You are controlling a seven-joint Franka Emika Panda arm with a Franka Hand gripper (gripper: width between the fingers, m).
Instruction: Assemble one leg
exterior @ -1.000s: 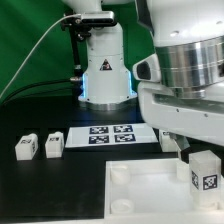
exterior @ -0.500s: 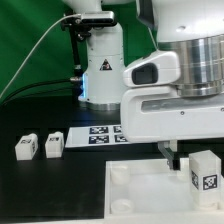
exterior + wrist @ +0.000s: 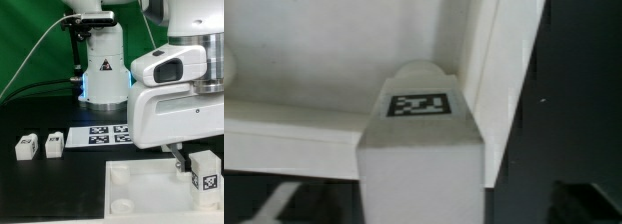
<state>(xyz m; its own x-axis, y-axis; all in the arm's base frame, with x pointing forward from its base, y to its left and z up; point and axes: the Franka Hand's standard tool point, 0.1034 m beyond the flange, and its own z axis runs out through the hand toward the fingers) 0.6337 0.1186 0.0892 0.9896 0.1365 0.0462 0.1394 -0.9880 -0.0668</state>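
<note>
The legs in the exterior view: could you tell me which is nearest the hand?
The leg at that view's right, by the white plate; the other two sit far left.

Robotics lab, bench set-up. Evidence: a white robot arm (image 3: pixel 185 90) works over a matte black table (image 3: pixel 40 185), and its base (image 3: pixel 104 45) carries a triangular warning sticker (image 3: pixel 102 68). A plain green curtain (image 3: pixel 25 40) serves as backdrop. The marker board (image 3: pixel 100 134) lies flat with printed square tags, and a loose leg (image 3: pixel 24 147) is tagged likewise.
</note>
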